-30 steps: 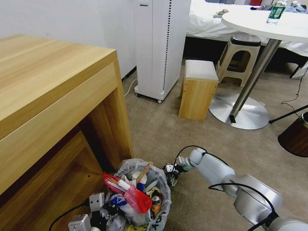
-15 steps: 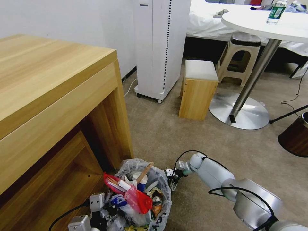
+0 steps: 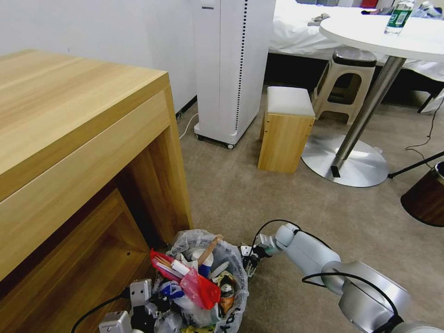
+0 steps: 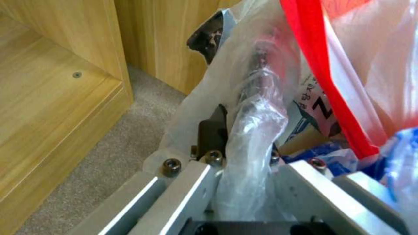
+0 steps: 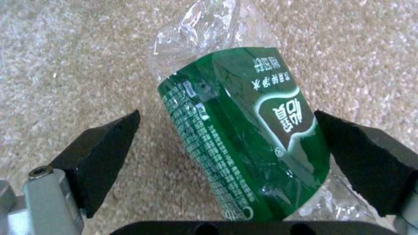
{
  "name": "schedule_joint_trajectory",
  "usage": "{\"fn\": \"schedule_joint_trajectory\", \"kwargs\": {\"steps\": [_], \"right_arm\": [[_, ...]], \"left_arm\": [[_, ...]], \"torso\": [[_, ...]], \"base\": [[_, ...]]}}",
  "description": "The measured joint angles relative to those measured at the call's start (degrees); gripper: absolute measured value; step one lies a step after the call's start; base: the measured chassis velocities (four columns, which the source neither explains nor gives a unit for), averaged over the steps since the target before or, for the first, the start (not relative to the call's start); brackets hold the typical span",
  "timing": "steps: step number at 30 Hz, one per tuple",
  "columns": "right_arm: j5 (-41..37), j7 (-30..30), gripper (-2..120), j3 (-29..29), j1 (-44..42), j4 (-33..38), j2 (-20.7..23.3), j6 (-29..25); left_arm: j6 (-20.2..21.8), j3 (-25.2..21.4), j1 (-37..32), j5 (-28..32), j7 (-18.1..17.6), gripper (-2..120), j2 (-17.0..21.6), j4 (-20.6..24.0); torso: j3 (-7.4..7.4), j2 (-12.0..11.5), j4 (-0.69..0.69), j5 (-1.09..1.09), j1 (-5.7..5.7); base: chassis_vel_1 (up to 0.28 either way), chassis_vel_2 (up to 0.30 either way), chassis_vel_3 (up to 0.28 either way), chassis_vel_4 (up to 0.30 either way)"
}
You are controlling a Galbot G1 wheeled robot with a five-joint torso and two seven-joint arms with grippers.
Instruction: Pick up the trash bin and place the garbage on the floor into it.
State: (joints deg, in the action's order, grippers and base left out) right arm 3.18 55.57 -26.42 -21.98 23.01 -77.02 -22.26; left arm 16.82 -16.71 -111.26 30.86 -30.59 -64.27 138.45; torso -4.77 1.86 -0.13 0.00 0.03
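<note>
Straddling a green-labelled bottle [image 5: 244, 137] on the beige carpet [image 3: 286, 199], our right gripper [image 5: 226, 160] hangs with its two black fingers [image 5: 102, 153] spread wide, one on either side of the crushed plastic. The bottle's long axis runs away from the wrist, roughly along the fingers, so a closing stroke would meet it across its narrow width; one pad sits just beside the label while the other stands well off, and neither appears to touch.

Seen from our head, that gripper [image 3: 248, 260] is low to the floor just beside the trash bin [image 3: 203, 282], which brims with litter near the foot of the wooden desk [image 3: 69, 138]. Our left gripper [image 4: 241, 153] is clamped on the bin's bag-wrapped rim, holding it close by. We judge the right arm the nearer, and the only free one.
</note>
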Motion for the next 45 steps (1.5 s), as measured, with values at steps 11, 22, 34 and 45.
{"fn": "schedule_joint_trajectory", "kwargs": {"steps": [11,22,34,45], "right_arm": [[-1.35,-0.39,64,0.05,0.31,0.67,0.28,-0.09],[-2.27,-0.2,22,0.17,0.47,1.87,1.15,-0.08],[-6.07,0.87,16,-0.37,1.03,7.56,4.84,0.53],[-13.3,2.74,9,2.32,1.35,22.4,18.83,2.36]], "left_arm": [[-0.24,0.1,0.21,-0.38,0.32,0,0.19,-0.37],[-0.47,0.31,0.22,-1.22,0.79,0,-0.03,-0.7],[-0.5,0.15,0.21,-0.83,0.72,0,0.3,-0.61],[-0.38,-0.13,0.12,-0.12,0.61,0,1.09,0.17]], "torso": [[-0.01,-0.01,0.0,0.0,0.0],[0.0,-0.01,0.0,-0.01,0.0],[0.0,-0.01,0.02,0.01,0.0],[0.0,-0.01,0.0,0.03,0.0]], "base": [[0.0,0.0,0.0,0.0],[0.0,0.0,0.0,0.0],[0.0,0.0,0.0,0.0],[0.0,0.0,0.0,0.0]]}}
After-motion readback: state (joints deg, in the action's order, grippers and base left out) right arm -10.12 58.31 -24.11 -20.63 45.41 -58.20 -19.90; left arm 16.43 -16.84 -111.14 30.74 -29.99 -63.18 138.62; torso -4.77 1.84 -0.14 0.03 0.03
